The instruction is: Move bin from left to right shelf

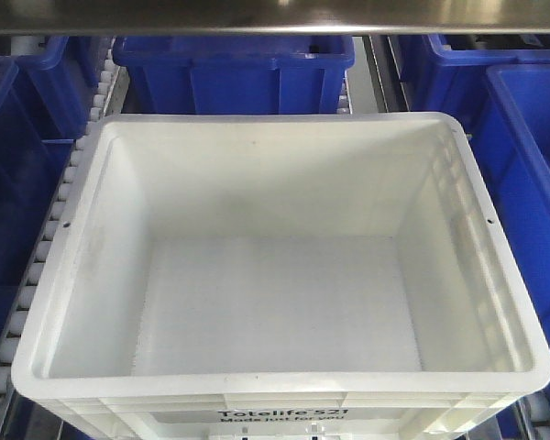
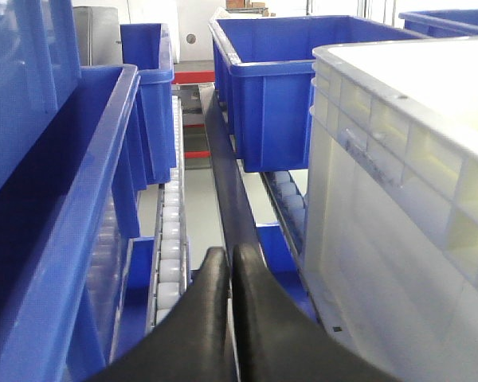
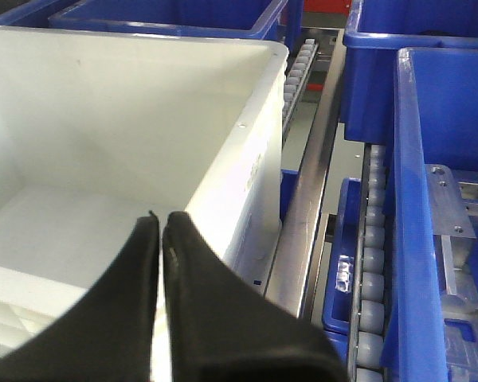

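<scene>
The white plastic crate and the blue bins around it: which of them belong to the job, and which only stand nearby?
Belong to the job:
- large white translucent plastic crate, empty
- left gripper, shut
- right gripper, shut

Only standing nearby:
- blue plastic bins
- white roller lanes

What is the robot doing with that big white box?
It is working at the white bin, which sits empty on a roller rack among blue bins. The left gripper is shut beside the bin's left wall, and the right gripper is shut near its right rim. Neither is holding it.
</scene>
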`<state>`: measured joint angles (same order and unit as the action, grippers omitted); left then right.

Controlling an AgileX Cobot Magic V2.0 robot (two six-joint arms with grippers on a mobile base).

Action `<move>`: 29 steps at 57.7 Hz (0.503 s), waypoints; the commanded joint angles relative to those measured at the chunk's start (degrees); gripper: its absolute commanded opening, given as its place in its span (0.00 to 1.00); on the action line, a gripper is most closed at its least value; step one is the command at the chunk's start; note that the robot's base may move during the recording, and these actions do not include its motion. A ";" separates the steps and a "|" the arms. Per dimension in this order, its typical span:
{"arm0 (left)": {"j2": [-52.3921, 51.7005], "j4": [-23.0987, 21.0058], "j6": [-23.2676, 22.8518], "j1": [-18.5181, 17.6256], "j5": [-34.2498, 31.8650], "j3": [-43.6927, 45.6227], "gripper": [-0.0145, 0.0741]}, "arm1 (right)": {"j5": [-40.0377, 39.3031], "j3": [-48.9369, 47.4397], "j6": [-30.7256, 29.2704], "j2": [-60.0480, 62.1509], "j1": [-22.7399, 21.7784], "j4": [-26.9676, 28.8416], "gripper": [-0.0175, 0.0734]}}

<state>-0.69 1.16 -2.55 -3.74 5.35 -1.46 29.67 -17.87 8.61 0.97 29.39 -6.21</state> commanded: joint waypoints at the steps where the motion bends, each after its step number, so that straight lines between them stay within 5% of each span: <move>1: -0.98 0.49 -2.10 0.21 -3.76 -1.16 0.15 | -4.77 -1.35 -0.46 -0.38 -0.16 -0.57 0.18; 29: -0.88 0.42 -2.10 2.26 -3.59 -1.11 0.15 | -4.77 -1.35 -0.46 -0.38 -0.16 -0.57 0.18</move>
<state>-0.69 1.70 -4.16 -1.44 5.77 -1.46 29.66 -17.87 8.56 0.97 29.39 -6.21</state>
